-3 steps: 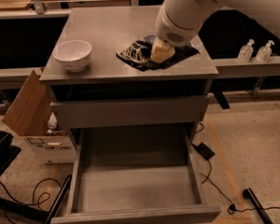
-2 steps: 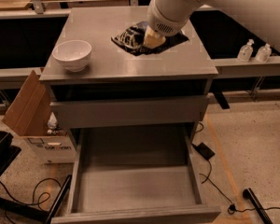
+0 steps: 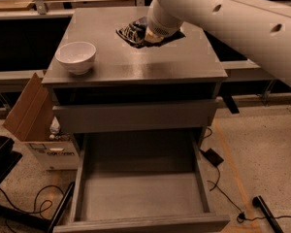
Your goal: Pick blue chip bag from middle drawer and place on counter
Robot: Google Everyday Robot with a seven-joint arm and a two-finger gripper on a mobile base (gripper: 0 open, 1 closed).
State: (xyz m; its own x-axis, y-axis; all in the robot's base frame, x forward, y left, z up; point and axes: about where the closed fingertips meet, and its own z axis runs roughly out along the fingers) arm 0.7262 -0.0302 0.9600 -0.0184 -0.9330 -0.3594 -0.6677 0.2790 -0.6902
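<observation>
One gripper (image 3: 153, 37) is sitting at the blue chip bag (image 3: 131, 33) beyond the white bowl (image 3: 76, 56), grip unknowable; lifting away risks dragging it off the bench (image 3: 150, 64).

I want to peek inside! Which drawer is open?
The middle drawer, the low one, is pulled out so its grey floor shows; the drawer above is shut. The pincer is up on the counter at the blue chip bag.

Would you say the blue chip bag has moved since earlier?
Yes; the blue chip bag, with the gripper on it, shifted toward the counter's back edge.
</observation>
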